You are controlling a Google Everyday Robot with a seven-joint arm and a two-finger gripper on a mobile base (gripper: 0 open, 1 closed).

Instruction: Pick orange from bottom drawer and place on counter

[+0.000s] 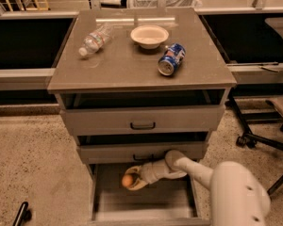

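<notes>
The orange [127, 181] sits between the fingers of my gripper [131, 181], which is shut on it and holds it above the floor of the open bottom drawer [146, 205], near its left back part. My white arm [236, 192] reaches in from the lower right, under the middle drawer front. The counter [127, 67] is the flat grey-brown top of the cabinet, well above the gripper.
On the counter lie a plastic water bottle [94, 40] at the left, a white bowl [150, 35] at the back and a blue soda can [171, 59] on its side. The two upper drawers [142, 120] stand slightly open. A chair base [262, 138] stands at the right.
</notes>
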